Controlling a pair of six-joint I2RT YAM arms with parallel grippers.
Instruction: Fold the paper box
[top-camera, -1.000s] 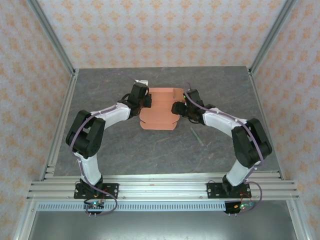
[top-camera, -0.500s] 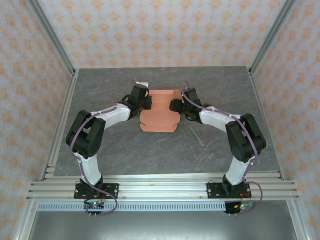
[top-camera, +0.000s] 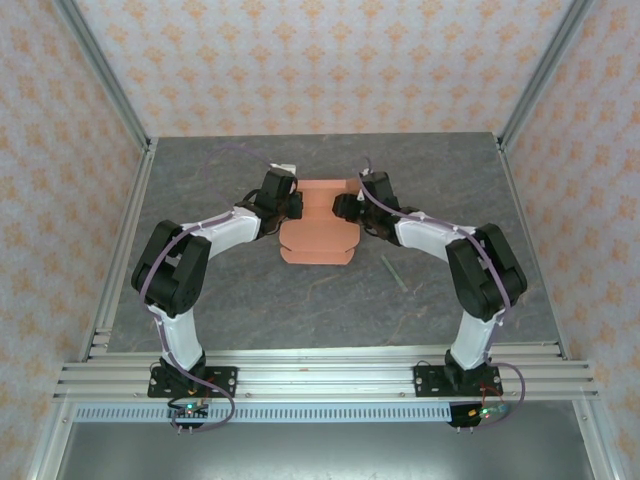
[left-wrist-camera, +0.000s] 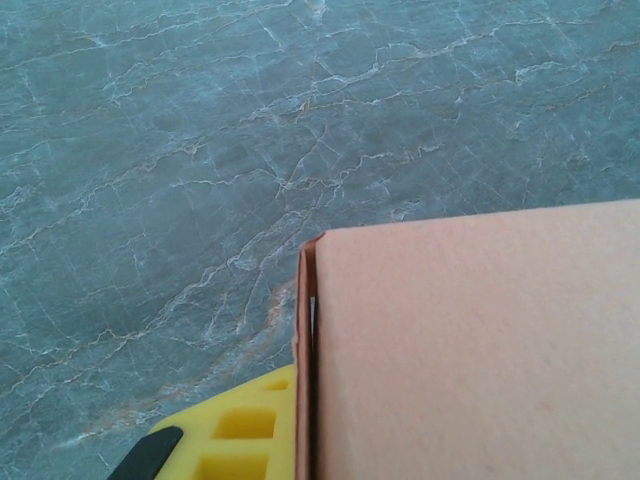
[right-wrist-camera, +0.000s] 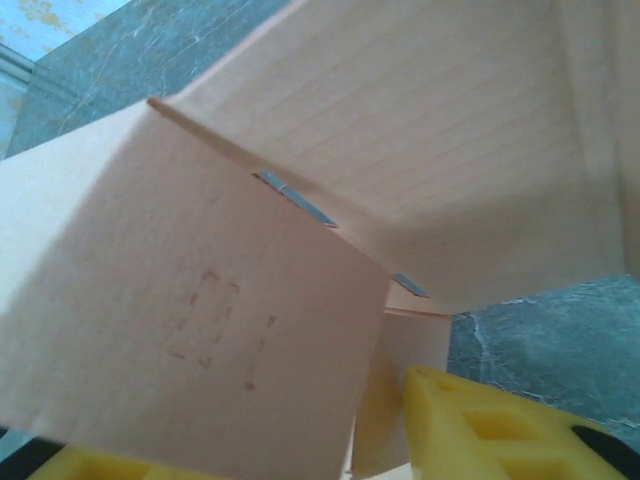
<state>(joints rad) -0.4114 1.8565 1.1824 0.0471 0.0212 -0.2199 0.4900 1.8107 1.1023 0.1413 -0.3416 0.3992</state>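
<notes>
Change since a second ago: the right gripper (top-camera: 340, 207) has been swung inward along the far end of the paper box (top-camera: 318, 228), and its jaws have been drawn noticeably narrower. The right-hand wall looks to be getting pushed up and in, since the far end of the box is seen slimmer from above now. That's read as the side fold being underway, not finished. The left gripper (top-camera: 294, 204) hasn't been moved at all. It's kept clenched, seemingly on the left wall, whose doubled edge is seen right against its yellow finger (left-wrist-camera: 240, 430). The box is sat mid-way across the grey table (top-camera: 230, 300), between the two grippers and touched by both. In the right wrist view a card flap is found between the yellow pads (right-wrist-camera: 480, 430), which are still apart, so a firm pinch can't be confirmed.
</notes>
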